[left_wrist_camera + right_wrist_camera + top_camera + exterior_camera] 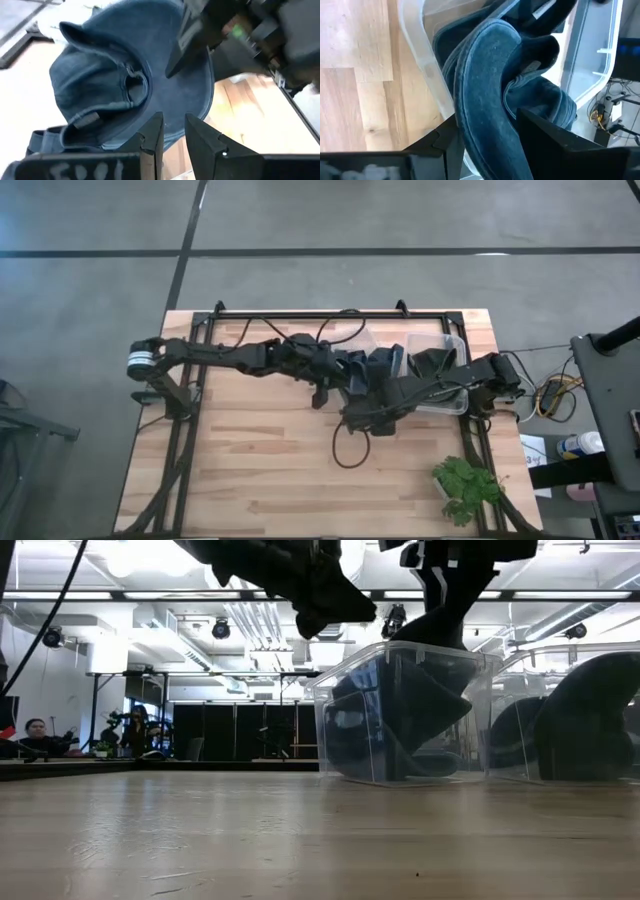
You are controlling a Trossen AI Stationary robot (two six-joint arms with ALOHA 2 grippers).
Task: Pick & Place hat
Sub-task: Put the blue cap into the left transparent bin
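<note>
The hat is a dark blue denim cap (125,85), seen at the clear bin (400,710) toward the table's far right. In the high view it is the dark bluish mass (385,365) where both arms meet. My right gripper (500,145) is part open around its brim. My left gripper (172,137) is open with a narrow gap, its fingertips just before the brim's edge; whether they touch it I cannot tell. In the low view it hangs raised above the table, at the bin (330,600). My right gripper has the cap's brim (490,100) between its two fingers, which lie across the curved brim. The crown (540,95) bunches beyond the fingers, over the bin's clear wall (427,65). The cap is off the tabletop.
A second clear bin (570,710) with dark cloth stands right of the first. A green plant (465,485) sits at the near right corner. A black cable loop (350,445) lies mid-table. The wooden top (260,470) stretches left and near.
</note>
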